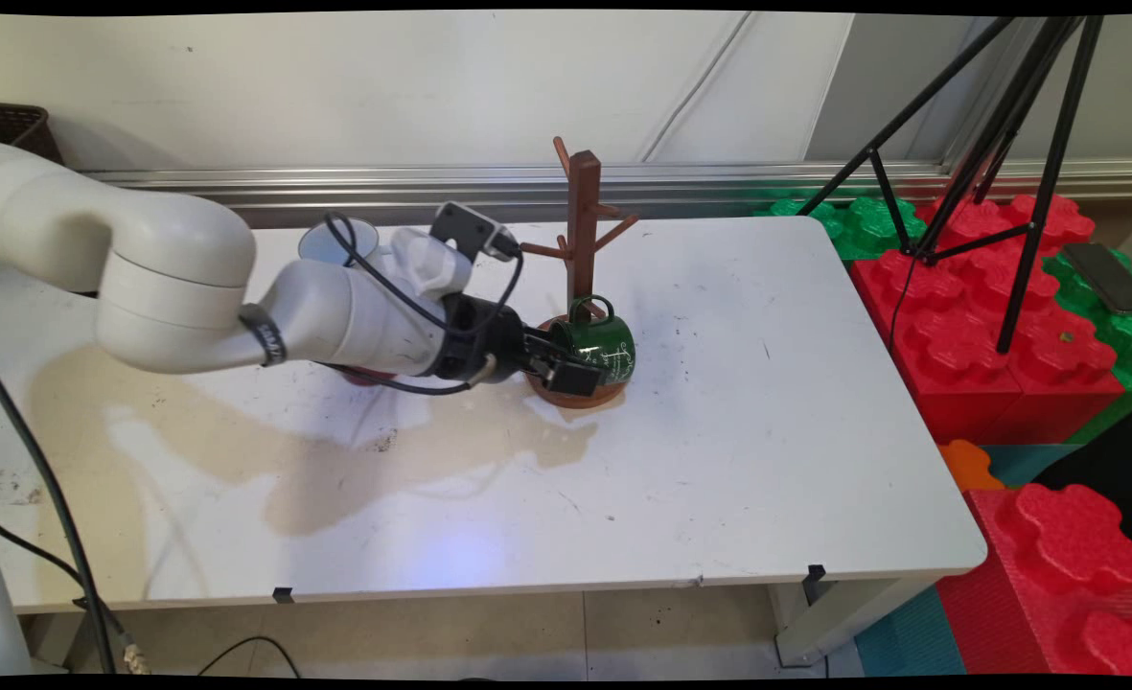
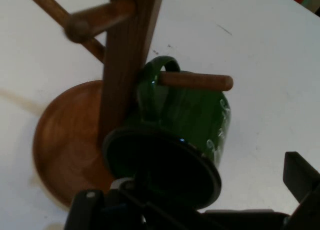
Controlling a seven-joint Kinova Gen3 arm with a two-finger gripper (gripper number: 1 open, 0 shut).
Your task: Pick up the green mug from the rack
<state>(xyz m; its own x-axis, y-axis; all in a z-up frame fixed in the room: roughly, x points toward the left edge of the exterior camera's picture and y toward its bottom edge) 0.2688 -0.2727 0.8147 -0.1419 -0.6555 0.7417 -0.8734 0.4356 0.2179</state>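
Pincer (image 1: 577,369) open at the rim of a green mug (image 1: 604,343), one finger inside the mouth, the other outside the wall. The mug lies tilted on its side, its handle hooked over a low peg of the wooden mug tree (image 1: 582,249) just beyond the fingers. Beneath the mug, the tree's round base (image 2: 65,140) rests on the white table (image 1: 767,431). Behind the arm's wrist, a cup (image 1: 338,241).
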